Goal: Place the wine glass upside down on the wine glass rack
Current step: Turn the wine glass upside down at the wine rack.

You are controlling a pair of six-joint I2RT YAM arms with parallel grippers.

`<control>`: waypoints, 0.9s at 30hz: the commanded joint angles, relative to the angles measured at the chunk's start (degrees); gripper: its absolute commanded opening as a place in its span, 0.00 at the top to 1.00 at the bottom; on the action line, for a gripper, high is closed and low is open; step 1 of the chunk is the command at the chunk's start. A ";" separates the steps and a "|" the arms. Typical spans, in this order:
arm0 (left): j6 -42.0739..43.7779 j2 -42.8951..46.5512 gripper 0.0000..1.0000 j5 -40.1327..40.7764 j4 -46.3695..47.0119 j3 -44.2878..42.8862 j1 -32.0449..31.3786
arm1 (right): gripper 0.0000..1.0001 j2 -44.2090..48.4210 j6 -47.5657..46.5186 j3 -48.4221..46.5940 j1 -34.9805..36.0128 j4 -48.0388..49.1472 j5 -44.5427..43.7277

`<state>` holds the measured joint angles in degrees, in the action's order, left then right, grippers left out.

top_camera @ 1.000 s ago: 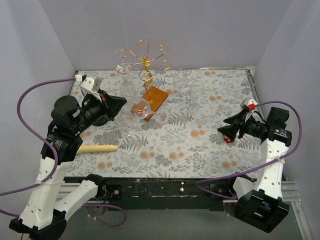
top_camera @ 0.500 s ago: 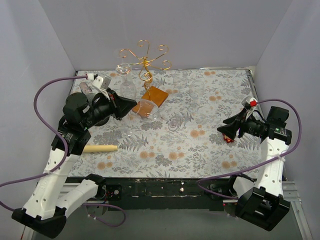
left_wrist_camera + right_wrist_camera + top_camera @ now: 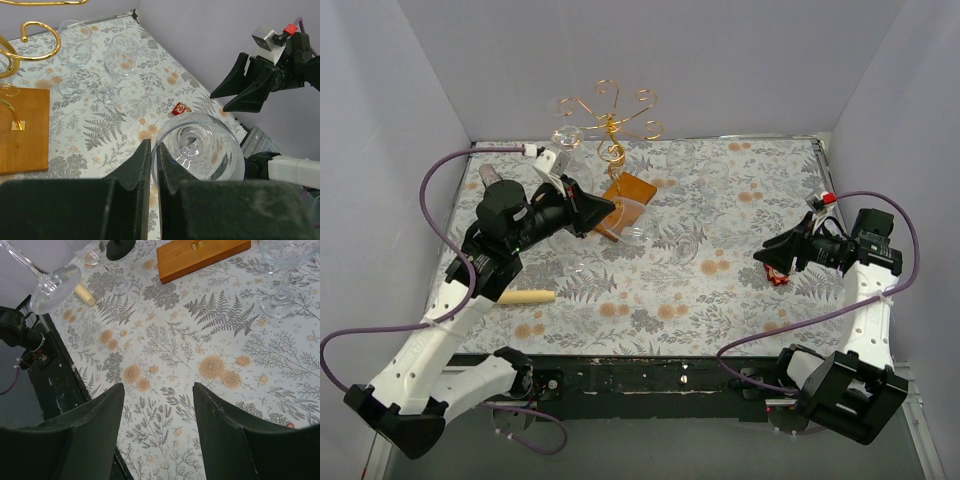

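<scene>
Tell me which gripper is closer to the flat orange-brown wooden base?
Left. The left gripper, gripping a clear wine glass, hovers beside the base; the right gripper sits far right.

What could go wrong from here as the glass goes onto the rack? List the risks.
1. The left gripper pinches the wine glass in a very narrow grip, with the glass held sideways. It might slip or twist when turned over.
2. Two standing glasses sit near the rack's wooden base. A swinging arm could knock them.
3. The rack has tight wire curls. The glass could strike them and chip.
</scene>
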<state>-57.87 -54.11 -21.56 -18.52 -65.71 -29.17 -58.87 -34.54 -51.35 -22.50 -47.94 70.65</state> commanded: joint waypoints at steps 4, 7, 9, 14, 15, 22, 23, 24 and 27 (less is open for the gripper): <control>0.21 -2.75 1.00 8.46 4.72 -1.43 -5.02 | 0.35 -3.44 2.99 -4.37 0.18 -1.28 4.40; 0.39 -4.07 1.00 10.74 5.08 -2.22 -6.60 | 0.35 -4.84 5.27 -5.33 1.14 -1.28 4.23; 0.39 -4.78 1.00 11.71 5.60 -2.67 -7.65 | 0.36 -5.72 7.90 -5.69 2.28 -0.58 4.23; 0.12 -6.45 1.00 14.96 7.10 -2.93 -10.82 | 0.37 -7.13 17.47 -5.25 9.03 5.21 3.36; 0.12 -6.88 1.00 16.01 7.27 -2.93 -11.61 | 0.37 -7.40 18.97 -5.25 10.79 6.19 1.87; 0.38 -9.44 1.00 24.27 8.59 -3.81 -16.97 | 0.37 -7.22 33.13 -2.79 15.99 15.41 -2.00; 0.56 -9.87 1.00 25.50 9.11 -4.07 -18.19 | 0.37 -6.70 37.14 -2.00 16.43 16.90 -3.92; 0.91 -10.31 1.00 26.91 9.29 -4.16 -19.16 | 0.37 -6.35 39.27 -1.21 16.96 18.31 -5.86; 1.79 -11.46 1.00 30.69 10.35 -4.34 -21.80 | 0.38 -4.77 42.36 1.25 18.28 20.86 -8.86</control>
<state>-56.93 -65.71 2.22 -13.93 -66.59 -48.14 -66.04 -1.50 -52.86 -5.85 -33.58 66.70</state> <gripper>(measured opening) 0.040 0.627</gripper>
